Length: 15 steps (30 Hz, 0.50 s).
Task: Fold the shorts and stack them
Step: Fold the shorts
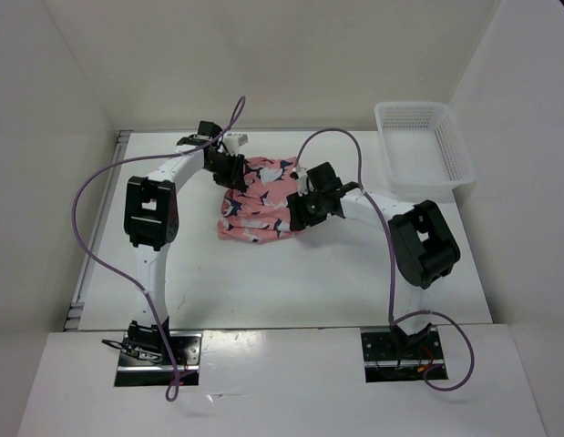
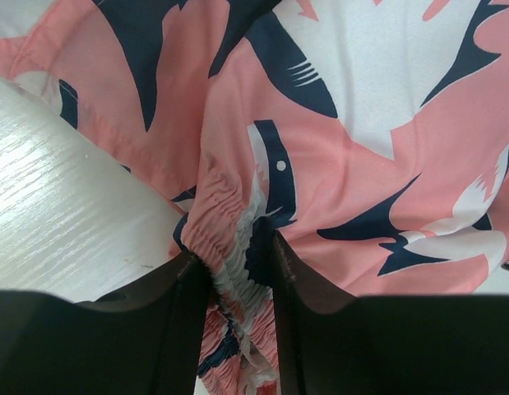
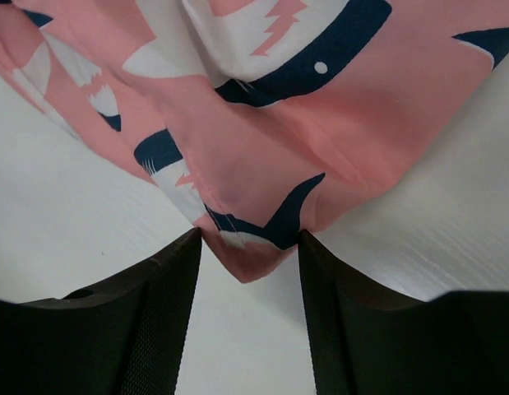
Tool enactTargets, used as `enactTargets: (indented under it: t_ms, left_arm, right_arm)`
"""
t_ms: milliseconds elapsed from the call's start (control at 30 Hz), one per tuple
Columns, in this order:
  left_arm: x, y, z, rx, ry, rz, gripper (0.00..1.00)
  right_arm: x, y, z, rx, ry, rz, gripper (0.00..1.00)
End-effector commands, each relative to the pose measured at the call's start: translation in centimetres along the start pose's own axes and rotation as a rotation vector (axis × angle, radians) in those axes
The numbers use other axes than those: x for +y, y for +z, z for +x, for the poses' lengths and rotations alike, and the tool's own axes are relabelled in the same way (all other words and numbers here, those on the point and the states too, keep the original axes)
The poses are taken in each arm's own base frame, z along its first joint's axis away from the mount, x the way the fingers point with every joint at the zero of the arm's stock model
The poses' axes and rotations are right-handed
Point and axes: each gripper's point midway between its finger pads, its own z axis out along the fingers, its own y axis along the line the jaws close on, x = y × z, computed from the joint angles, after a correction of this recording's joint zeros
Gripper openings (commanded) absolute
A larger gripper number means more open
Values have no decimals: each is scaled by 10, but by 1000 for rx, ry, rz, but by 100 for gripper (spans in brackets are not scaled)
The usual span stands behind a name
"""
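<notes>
The salmon-pink shorts point(image 1: 259, 205) with navy-and-white whale shapes lie crumpled in the middle of the white table point(image 1: 263, 282). My left gripper point(image 1: 234, 173) is at their far left edge. In the left wrist view it point(image 2: 238, 263) is part open around the gathered elastic waistband of the shorts point(image 2: 361, 148), which fills the gap between the fingers. My right gripper point(image 1: 295, 211) is at the shorts' right edge. In the right wrist view it point(image 3: 250, 239) is open, and a corner of the shorts point(image 3: 320, 140) lies on the table between its fingertips, not pinched.
A white perforated plastic basket point(image 1: 423, 146) stands at the back right of the table. White walls enclose the table on the left, back and right. Purple cables loop over both arms.
</notes>
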Motion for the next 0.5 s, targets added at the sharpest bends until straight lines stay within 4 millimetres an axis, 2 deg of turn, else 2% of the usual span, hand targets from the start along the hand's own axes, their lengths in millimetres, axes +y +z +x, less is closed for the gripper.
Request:
enactTargets:
  t_ms: [0,67,167,200,267,300,333,367,467]
  left_arm:
    - [-6,0,-6,-19,18,24,41]
    - [-6,-2,-10,-28,24,24,41]
    - [-7,-4,-12,-30,25,24,35]
    - [-8,-5,-15,-38,29,23,32]
    - [-5,-15,-22,-52,38,-19,26]
    - [-2,-15,-22,-52,37,-39,19]
    - [7,-23,-28,-71,37,-79,16]
    - [6,-26,-34,-85,44,-81,14]
    - [23,-41,-44,-118,25,-114,10]
  right_arm:
    - [3,9,-21,-76,-21,64,55]
    - [-3,15,-11,-60,-24,103,51]
    - [-19,18,-15,-89,-17,186,31]
    - [-23,20,-13,-81,-37,204,17]
    - [-27,19,-13,-75,-98,215,5]
    - [-27,15,-15,-74,-121,216,0]
    - [-25,12,-17,-79,-149,204,0]
    - [-25,8,-7,-54,-200,195,0]
    - [-16,0,19,12,-277,123,0]
